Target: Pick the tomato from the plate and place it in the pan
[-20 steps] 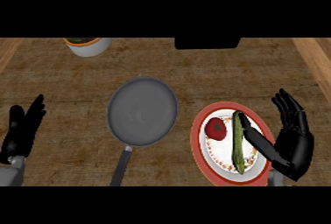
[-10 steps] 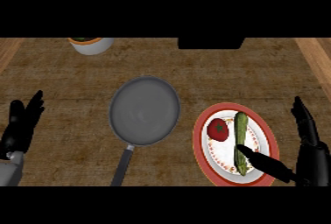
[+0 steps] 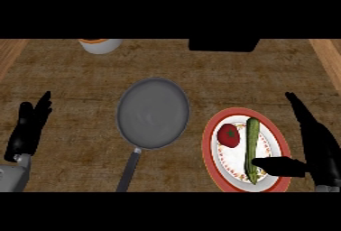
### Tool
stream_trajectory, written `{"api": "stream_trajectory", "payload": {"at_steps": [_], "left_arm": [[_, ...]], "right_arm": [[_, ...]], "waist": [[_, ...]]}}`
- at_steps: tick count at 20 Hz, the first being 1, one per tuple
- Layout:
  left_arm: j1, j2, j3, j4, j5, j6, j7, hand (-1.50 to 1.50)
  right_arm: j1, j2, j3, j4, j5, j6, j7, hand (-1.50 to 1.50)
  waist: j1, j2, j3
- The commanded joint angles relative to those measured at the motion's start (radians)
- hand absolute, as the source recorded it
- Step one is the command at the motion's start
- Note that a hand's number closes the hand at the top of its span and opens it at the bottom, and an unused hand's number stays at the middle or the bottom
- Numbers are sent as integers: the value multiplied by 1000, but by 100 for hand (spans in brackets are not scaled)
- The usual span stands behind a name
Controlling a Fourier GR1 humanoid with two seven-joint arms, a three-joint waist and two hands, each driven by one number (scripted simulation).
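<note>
Your right robot hand point(image 3: 318, 149) stands edge-on at the right side of the plate point(image 3: 279, 145), fingers point(image 3: 301, 112) straight and pointing away from you, thumb point(image 3: 278, 165) stretched leftward over the plate's lower right rim beside the near end of the green vegetable point(image 3: 251, 146). It is spread wide and has hold of nothing. The tomato point(image 3: 228, 135) sits on the left half of the plate, apart from your thumb and just left of the long vegetable. The pan point(image 3: 153, 113) lies bare on the table point(image 3: 73, 76) just left of the plate, its handle point(image 3: 129, 170) running toward you. Your left robot hand point(image 3: 28, 131) rests at the view's left edge, fingers straight and up, holding nothing, well apart from the pan. A white bowl point(image 3: 101, 44) sits at the table's far edge.
</note>
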Motion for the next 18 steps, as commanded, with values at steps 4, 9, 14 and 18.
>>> {"api": "stream_trajectory", "payload": {"at_steps": [4, 9, 14, 18], "left_arm": [[-4, -15, 2, -25, -13, 14, 35, 0], [5, 3, 40, -39, -18, -8, 22, 0], [-13, -40, 50, 45, -44, -7, 1, 0], [12, -20, 58, -39, -33, -38, 52, 0]], "right_arm": [[-307, 45, 107, 78, 16, 315, 391, -150], [-320, 151, 152, 152, 22, 353, 443, -150], [-303, 199, 181, 178, 72, 373, 451, -150], [-380, 280, 196, 351, 171, 333, 444, -150]], "waist": [[6, 0, 5], [-15, -3, 7], [-27, -3, 7], [-15, -3, 8]]}}
